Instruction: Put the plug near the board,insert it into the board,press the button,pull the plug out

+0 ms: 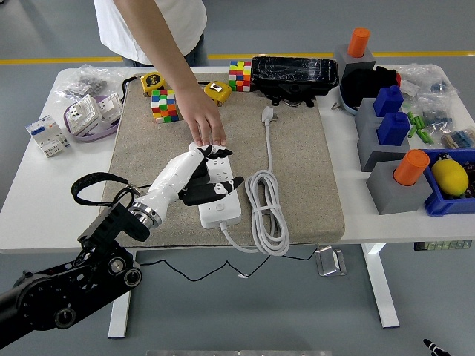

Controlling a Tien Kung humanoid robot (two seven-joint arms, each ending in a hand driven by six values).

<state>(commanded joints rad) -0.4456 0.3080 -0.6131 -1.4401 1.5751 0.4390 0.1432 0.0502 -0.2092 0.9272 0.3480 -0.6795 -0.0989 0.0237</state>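
The robot's left hand [199,176], white-shelled with black fingertips, is reaching over the white power strip [217,194] on the beige mat [297,163], its fingers [223,188] lying spread across the strip's sockets and gripping a black plug. Whether the black plug is sitting in a socket cannot be told, as the hand is covering that part of the strip. Just beyond the robot's fingertips, a person's hand [201,119] is pressing down on the strip's far end, holding it against the mat. To the hand's right, the strip's white cable [263,215] is lying coiled, with its plug [268,113] resting loose farther up the mat, well apart from the strip. Beyond the person's hand, two colour cubes [165,104] and two yellow tape measures [217,91] are sitting near the far edge of the worktop [44,200]. The right arm is not showing.
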